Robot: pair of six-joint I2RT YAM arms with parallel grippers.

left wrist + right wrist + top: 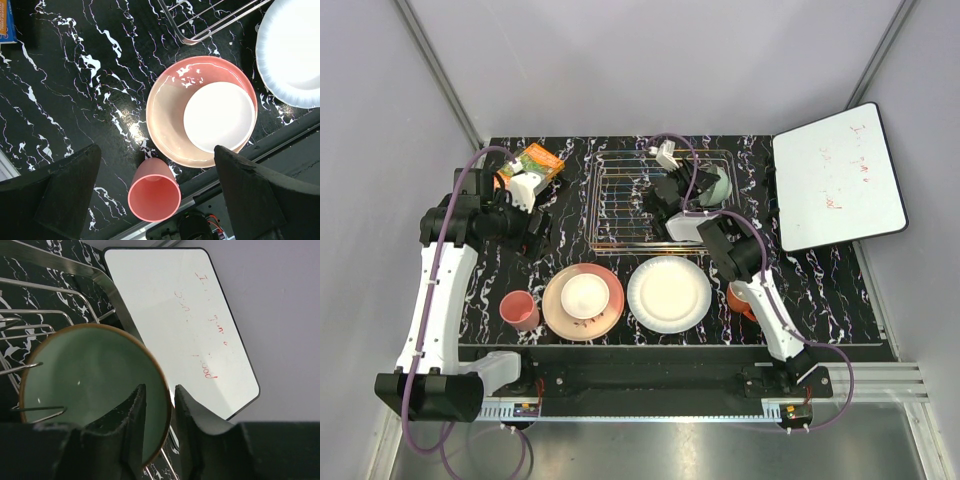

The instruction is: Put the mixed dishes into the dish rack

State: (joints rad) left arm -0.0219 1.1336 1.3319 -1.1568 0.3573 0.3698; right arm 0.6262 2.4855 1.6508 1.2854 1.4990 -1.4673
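The pale green bowl (85,375) stands on edge in the right end of the wire dish rack (620,200). My right gripper (159,400) straddles its brown rim, one finger inside and one outside, jaws parted with a gap on each side. My left gripper (160,192) hangs wide open above the pink tumbler (154,196), which stands upright beside the pink-cream plate (167,120). A cream bowl (219,116) rests on that plate. The white plate (669,293) lies to its right, and the orange mug (738,298) is partly hidden behind my right arm.
A white board (835,175) with red writing lies at the right, just past the rack. An orange-green snack packet (537,160) sits at the back left. The table's front edge and metal rail (280,140) run close to the tumbler and the plates.
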